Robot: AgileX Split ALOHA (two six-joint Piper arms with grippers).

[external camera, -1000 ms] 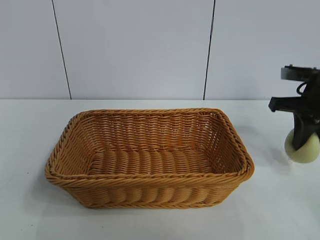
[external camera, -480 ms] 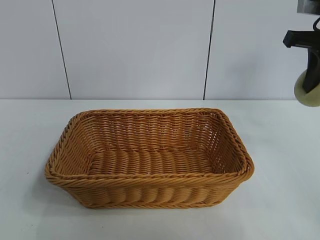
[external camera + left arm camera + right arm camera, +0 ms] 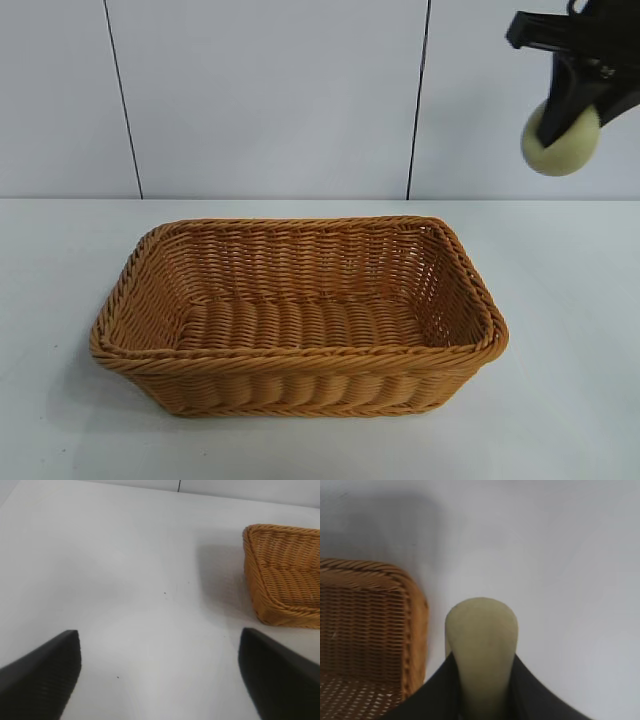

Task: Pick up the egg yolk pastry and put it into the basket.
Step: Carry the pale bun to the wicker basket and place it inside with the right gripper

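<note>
Exterior: right pincer (image 3: 568,120) holds the egg yolk pastry (image 3: 560,140) high in the air, above and to the right of the basket (image 3: 300,385); basket interior bare, on the desk (image 3: 560,400).
Left wrist: left pincer (image 3: 159,675) spread wide over the desk, basket corner well apart.
Right wrist: pastry clamped between dark fingers (image 3: 437,692), basket corner below beside it.

The basket (image 3: 298,318) sits on the table (image 3: 560,400), roughly central. The right gripper (image 3: 566,118) hangs high above the table, beyond the basket's right end, with the egg yolk pastry (image 3: 562,140) between its fingers. The left gripper (image 3: 159,675) appears to hang high off the basket's left corner.
</note>
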